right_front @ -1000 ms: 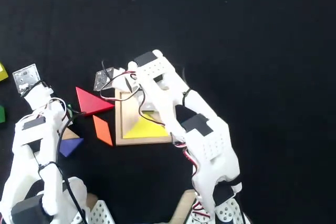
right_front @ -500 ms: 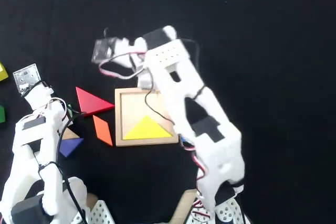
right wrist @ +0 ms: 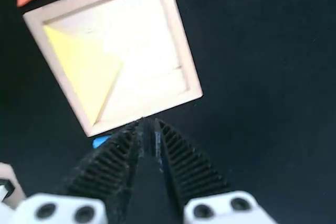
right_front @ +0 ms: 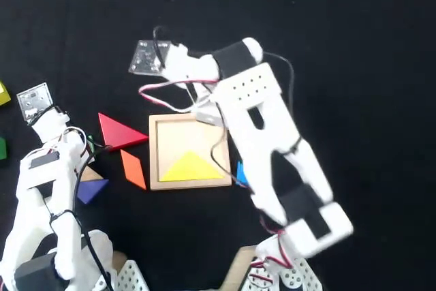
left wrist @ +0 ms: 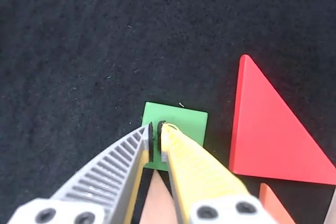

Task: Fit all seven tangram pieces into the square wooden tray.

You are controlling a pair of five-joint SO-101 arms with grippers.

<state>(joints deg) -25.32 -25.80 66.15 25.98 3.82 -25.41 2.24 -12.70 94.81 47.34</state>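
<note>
The square wooden tray (right_front: 154, 158) is lying flat on the black table (right_front: 354, 66), a little left of its middle. One flat yellow triangular piece (right_front: 191, 167) is resting inside it, its long side running along the tray's near edge and its tip pointing at the tray's centre. The rest of the tray floor is showing bare wood.

A second ago the right arm was bending low over the tray and covering the triangle. It has been lifting and swinging toward the table's far edge since then, so the piece is now sitting on its own. The right gripper (right wrist: 150, 127) is hanging above the tray's rim with its fingers pressed together and nothing between them. This is looking like a finished placement: one piece in, six to go.

A small blue piece (right_front: 240, 174) is peeking out just beside the tray's right edge, where the arm was hiding it before. Off the tray's left edge, a red triangular piece (right_front: 117, 131) and an orange parallelogram piece (right_front: 133, 168) are waiting close by.

The left arm has been staying put. The left gripper (left wrist: 156, 129) is closed to a thin slit over a green square piece (left wrist: 181, 121) beside the red triangle; whether it is touching the square is not showing.
</note>
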